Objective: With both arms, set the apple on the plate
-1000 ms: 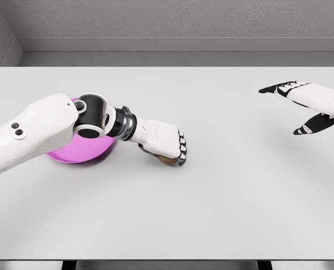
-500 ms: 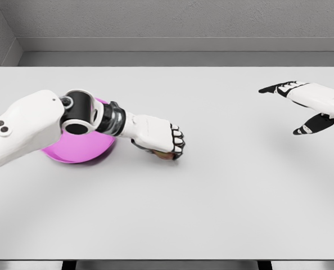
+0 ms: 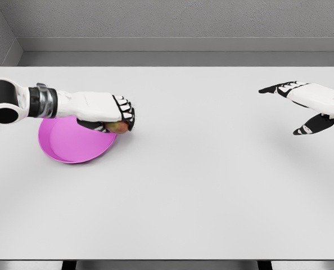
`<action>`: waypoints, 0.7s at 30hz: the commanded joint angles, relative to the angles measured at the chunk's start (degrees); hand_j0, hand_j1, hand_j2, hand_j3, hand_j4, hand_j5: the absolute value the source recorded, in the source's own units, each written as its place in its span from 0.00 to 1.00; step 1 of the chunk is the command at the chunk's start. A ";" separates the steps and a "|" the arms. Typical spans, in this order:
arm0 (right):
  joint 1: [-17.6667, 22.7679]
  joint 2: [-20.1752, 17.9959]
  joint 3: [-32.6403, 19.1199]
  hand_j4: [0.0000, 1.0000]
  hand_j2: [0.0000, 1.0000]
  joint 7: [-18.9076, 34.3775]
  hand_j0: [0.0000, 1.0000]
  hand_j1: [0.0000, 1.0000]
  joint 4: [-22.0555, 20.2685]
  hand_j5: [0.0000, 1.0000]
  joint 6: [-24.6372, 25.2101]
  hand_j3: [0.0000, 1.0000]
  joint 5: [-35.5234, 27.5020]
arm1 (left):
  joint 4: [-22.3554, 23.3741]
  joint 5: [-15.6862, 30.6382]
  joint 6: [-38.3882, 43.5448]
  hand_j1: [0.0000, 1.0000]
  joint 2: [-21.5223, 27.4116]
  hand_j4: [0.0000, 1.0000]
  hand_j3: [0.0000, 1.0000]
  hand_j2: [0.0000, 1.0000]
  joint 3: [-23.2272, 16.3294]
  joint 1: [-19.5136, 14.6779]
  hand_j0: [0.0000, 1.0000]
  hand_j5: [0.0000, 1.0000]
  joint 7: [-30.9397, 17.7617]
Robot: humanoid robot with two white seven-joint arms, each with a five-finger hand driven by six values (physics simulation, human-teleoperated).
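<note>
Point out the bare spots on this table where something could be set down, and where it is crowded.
Free: the wide middle of the table, between the pink plate and the right hand, plus the whole near strip. Crowded: the left side, where the left hand holds the apple at the plate's right rim.

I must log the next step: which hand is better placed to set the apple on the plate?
Left. The left hand already grips the apple in its fingers at the plate's right rim. The right hand hangs open at the far right, away from both.
</note>
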 commanded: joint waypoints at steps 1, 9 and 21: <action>0.00 -0.10 -0.01 1.00 1.00 -0.02 1.00 1.00 -0.01 1.00 0.05 1.00 -0.16 | 0.97 0.70 0.22 0.18 3.53 0.18 0.18 0.18 3.32 0.18 0.18 0.18 -0.05; 0.18 -0.10 -0.09 1.00 1.00 -0.02 1.00 1.00 -0.01 1.00 0.05 1.00 -0.16 | 5.63 0.61 0.22 0.19 5.11 0.19 0.19 0.19 3.67 1.41 0.19 0.19 -0.23; 0.18 -0.10 -0.09 1.00 1.00 -0.02 1.00 1.00 -0.01 1.00 -0.04 1.00 -0.16 | 5.37 -1.23 0.22 1.00 5.38 1.00 1.00 1.00 3.50 2.64 1.00 1.00 -0.58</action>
